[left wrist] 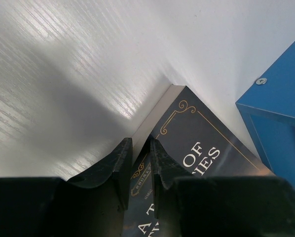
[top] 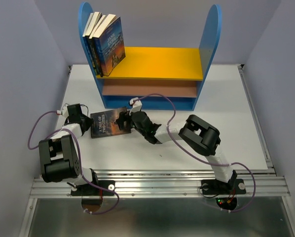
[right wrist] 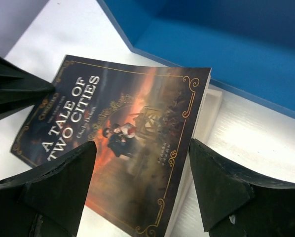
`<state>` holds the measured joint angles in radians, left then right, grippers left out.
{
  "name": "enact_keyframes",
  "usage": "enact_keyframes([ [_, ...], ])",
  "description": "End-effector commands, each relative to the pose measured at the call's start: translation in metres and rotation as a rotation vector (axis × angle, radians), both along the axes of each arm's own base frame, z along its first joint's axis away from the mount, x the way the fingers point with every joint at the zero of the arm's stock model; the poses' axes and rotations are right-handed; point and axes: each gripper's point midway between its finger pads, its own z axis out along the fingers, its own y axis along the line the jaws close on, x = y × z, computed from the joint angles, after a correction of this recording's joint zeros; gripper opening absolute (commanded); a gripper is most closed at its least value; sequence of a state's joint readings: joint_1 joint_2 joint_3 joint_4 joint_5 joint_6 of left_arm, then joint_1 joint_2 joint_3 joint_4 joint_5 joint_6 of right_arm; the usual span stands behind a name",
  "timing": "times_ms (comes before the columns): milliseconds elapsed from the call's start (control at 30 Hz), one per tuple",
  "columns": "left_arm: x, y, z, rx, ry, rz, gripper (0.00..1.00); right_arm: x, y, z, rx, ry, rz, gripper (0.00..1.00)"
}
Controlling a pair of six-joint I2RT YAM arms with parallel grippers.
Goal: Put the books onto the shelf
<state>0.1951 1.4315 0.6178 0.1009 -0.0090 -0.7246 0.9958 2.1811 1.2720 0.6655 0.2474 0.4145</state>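
The left arm folds up from its base, with the elbow raised, and reaches forward, so the left tool (top: 90, 124) arrives low at the left edge of A Tale of Two Cities (top: 107, 123). The wrist view shows its fingers (left wrist: 119, 165) pressed nearly together and pinching that edge of the book. The right arm stretches across the bench (top: 226, 128) from the right side, its forearm pointing to the left. The right tool (top: 124, 121) is over the right part of the same book, and its fingers (right wrist: 63, 182) are spread wide, one on each side of the cover.

The book is on the bench just in front of the shelf (top: 152, 63). Four other books (top: 105, 44) lean at the left end of the yellow upper board.

The right tool covers part of the book from above. In the left wrist view the title is cut off. I cannot tell if the right fingers touch the cover, or if the book lies completely flat. Most of the titles on the leaning books are too small to read.
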Motion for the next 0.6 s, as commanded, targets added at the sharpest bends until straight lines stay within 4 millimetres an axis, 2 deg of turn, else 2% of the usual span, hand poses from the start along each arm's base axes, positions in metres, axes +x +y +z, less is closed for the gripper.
enact_keyframes([
  [0,-0.030,-0.020,-0.021,-0.050,0.135,-0.061,0.18,-0.041,0.036,0.072,0.169,-0.114,0.165,0.80],
  [200,-0.029,-0.022,-0.021,-0.055,0.133,-0.069,0.18,-0.042,0.041,0.063,0.145,-0.095,0.180,0.76],
  [333,-0.029,-0.021,-0.020,-0.052,0.132,-0.071,0.18,-0.039,0.041,0.046,0.103,-0.077,0.173,0.69],
  [367,-0.029,-0.022,-0.020,-0.053,0.132,-0.072,0.18,-0.039,0.041,0.042,0.092,-0.074,0.170,0.66],
  [400,-0.028,-0.022,-0.020,-0.053,0.130,-0.074,0.18,-0.037,0.038,0.039,0.078,-0.076,0.157,0.58],
  [433,-0.028,-0.022,-0.020,-0.052,0.130,-0.075,0.18,-0.036,0.038,0.036,0.071,-0.077,0.153,0.55],
  [567,-0.025,-0.023,-0.016,-0.054,0.113,-0.088,0.19,-0.041,0.040,0.033,0.061,-0.078,0.190,0.46],
])
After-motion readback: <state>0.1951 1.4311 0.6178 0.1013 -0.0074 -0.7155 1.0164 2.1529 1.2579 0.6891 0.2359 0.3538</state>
